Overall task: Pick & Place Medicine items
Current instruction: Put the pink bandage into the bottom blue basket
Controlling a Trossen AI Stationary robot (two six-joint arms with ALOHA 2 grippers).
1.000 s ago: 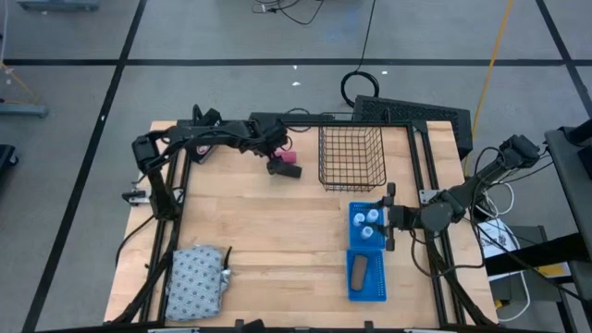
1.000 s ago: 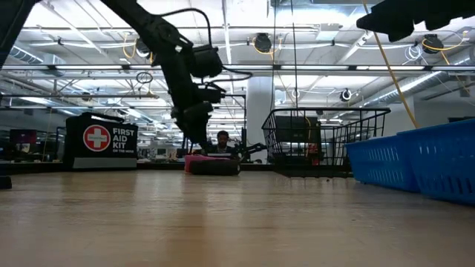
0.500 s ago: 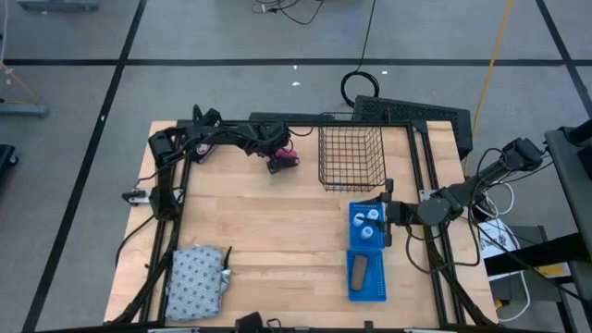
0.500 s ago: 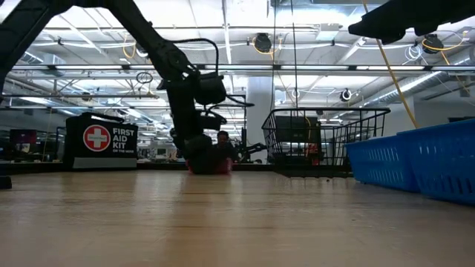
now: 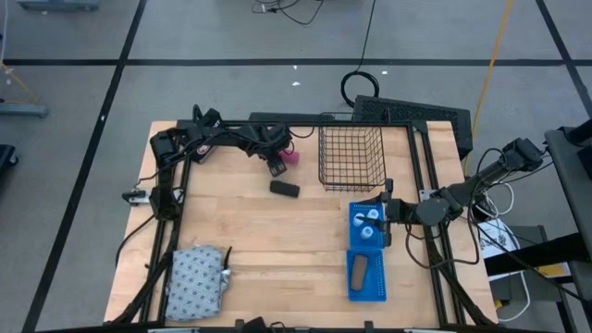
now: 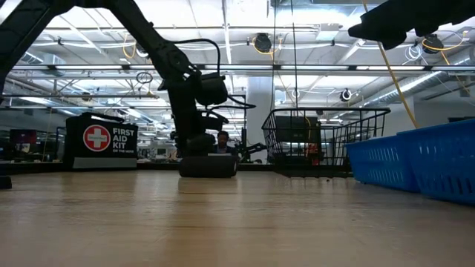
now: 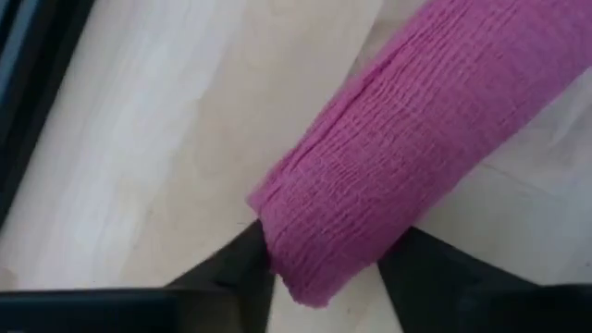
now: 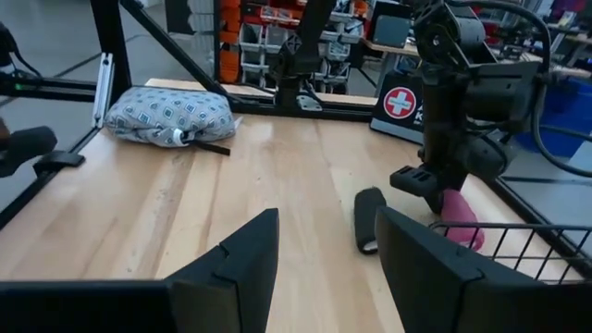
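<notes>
left end effector [image 7: 324, 268] apparently gripping pink roll [image 7: 407, 139]

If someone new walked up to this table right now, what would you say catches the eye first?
Probably the left gripper at the table's far edge, its fingers set around the pink roll, with the black roll lying loose on the wood just in front. Next, the wire basket beside them, and the blue tray with white bottles near the right gripper. The patterned pouch sits alone at the near left corner.
</notes>
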